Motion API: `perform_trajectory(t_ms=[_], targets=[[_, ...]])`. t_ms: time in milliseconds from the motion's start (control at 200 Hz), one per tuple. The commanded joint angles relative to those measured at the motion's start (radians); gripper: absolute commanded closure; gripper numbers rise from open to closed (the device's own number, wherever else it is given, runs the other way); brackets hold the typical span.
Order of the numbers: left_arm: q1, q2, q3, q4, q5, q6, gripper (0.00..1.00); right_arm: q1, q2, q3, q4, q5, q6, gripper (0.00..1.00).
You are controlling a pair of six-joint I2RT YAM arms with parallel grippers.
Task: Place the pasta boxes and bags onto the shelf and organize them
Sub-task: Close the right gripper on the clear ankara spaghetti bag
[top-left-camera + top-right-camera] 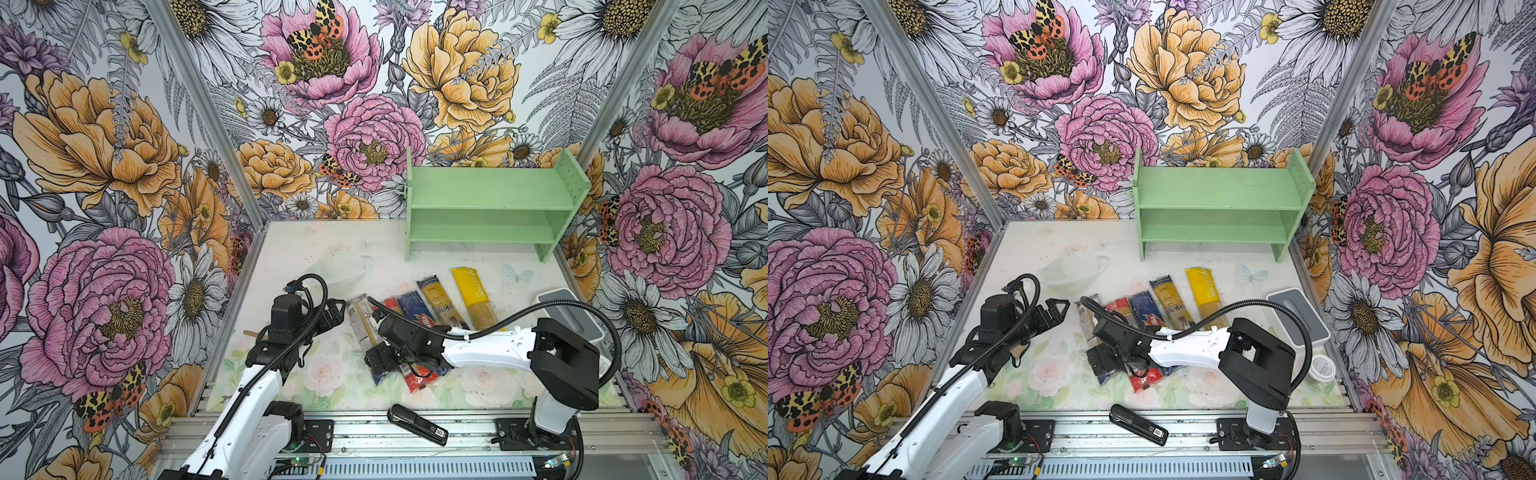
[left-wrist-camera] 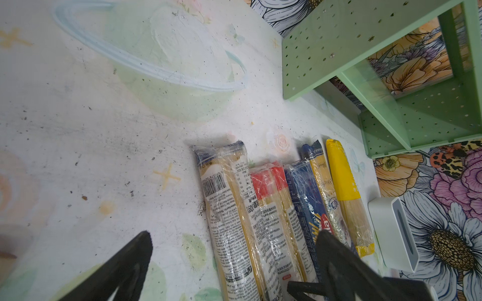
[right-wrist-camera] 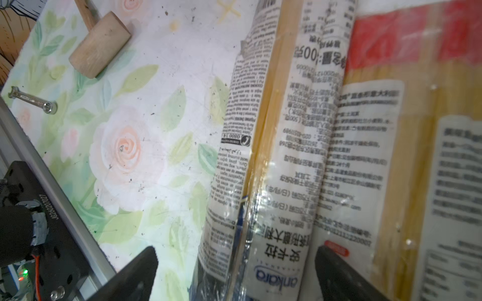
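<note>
Floral wallpaper (image 1: 104, 137) is closing in on three sides around a pale, rose-printed tabletop (image 1: 299, 245). The mint-green shelf (image 1: 490, 195) is standing in the far right corner, its back to the wall. Five long spaghetti packs are lying side by side on the tabletop in front of it, toward the middle, fanning out slightly. From the left they are the clear pack with dark-blue label (image 1: 362, 322), the red-ended clear pack (image 1: 417, 380), the dark blue Barilla pack (image 1: 411, 307), the blue-gold windowed pack (image 1: 434, 299) and the yellow pack (image 1: 473, 295), which is lying nearest the right edge.

The right arm (image 1: 482, 353) is reaching across to the near end of the row. There the right jaws are standing wide apart astride the clear pack with dark-blue label, one tip over bare tabletop and the other over the red-ended clear pack. Whether they are touching the wrapper cannot be told. The left arm (image 1: 257, 395) is holding the left jaws apart and empty just beside the far end of the row, on the side toward the left edge.

A black stapler (image 1: 417, 424) is lying on the metal rail (image 1: 365, 432) along the near edge, and a white-grey box (image 1: 569, 316) is sitting at the right edge.
</note>
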Motion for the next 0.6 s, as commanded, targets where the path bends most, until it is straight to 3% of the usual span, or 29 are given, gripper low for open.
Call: perform_trajectory(t_ms=[0, 595], targets=[[0.014, -0.010, -0.012, 0.011, 0.014, -0.020, 0.01, 0.006, 0.038, 0.031, -0.020, 0.030, 0.026, 0.03], [0.025, -0.001, -0.040, 0.021, 0.016, -0.026, 0.01, 0.049, 0.237, 0.161, -0.129, 0.121, 0.033, 0.05]])
